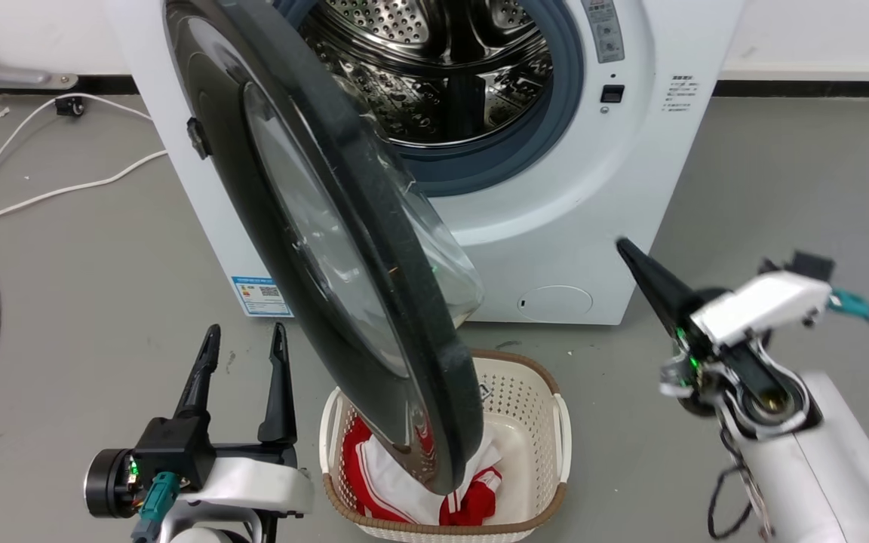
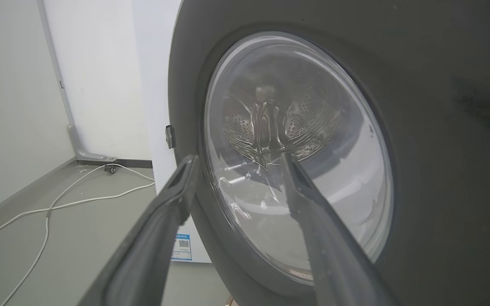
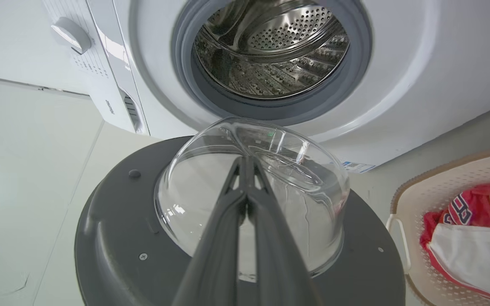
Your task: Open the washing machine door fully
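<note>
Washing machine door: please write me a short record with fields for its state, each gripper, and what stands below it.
door: washing machine door stands partly open, drum uncovered
left gripper: left gripper open, beside the door's outer face, gripping nothing
right gripper: right gripper shut on nothing, apart from the door, pointing at its glass bowl
below: basket with red and white cloth

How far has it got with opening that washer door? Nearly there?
Partway. Done: the washing machine door is unlatched and stands well out, baring the drum. In hand: nothing is gripped; the left gripper is open by the door's outer face, and the right gripper is shut, apart from its inner side. Left: the door looks only about half open, so it needs swinging further.
</note>
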You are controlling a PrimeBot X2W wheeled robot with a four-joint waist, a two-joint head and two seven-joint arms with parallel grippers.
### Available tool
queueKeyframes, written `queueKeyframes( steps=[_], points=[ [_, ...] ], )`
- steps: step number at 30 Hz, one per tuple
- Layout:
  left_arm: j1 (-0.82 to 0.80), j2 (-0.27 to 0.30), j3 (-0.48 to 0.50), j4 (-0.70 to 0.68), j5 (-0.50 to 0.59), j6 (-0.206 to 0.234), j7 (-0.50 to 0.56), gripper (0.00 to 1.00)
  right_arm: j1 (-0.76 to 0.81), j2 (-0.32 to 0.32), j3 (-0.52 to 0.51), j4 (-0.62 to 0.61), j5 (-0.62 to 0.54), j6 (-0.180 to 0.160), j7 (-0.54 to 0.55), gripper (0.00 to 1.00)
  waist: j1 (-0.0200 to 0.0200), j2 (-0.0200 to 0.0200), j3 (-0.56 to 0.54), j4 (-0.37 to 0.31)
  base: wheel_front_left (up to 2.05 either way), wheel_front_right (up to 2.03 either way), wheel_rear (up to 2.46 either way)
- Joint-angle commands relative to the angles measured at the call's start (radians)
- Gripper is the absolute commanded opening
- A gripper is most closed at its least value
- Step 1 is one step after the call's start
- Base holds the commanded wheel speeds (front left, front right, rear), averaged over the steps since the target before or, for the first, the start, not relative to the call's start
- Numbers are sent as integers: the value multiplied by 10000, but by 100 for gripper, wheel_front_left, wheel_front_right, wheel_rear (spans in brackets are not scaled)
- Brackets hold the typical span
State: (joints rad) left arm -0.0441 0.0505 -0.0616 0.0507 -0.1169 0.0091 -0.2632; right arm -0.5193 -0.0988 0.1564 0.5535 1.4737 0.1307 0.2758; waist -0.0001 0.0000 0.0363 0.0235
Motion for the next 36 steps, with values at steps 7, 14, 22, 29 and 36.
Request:
queueKeyframes(
  steps=[7,14,22,29,36],
  points=[
    [193,-4,263,16,92,-74,-22,100,2083,-339,-763,-1423,-167,0,-1380,15,1,0,-47,-270,0,0,0],
    [233,-4,407,12,38,-17,-22,100,3529,-547,-942,-2903,-1944,0,-3405,100,1,0,-51,-447,0,0,0],
    [291,-5,456,-9,51,-13,-22,100,4218,-486,-1691,-3585,-7112,0,-5252,100,1,0,-156,-482,0,0,0],
    [328,-7,503,-72,94,7,-22,100,4576,195,-2551,-5257,-12036,-3,-5242,100,1,0,-194,-492,0,0,0],
    [321,-5,530,-110,169,13,-22,100,5028,420,-2173,-6461,-14257,-3,-4675,100,1,0,-173,-450,0,0,0]
  ],
)
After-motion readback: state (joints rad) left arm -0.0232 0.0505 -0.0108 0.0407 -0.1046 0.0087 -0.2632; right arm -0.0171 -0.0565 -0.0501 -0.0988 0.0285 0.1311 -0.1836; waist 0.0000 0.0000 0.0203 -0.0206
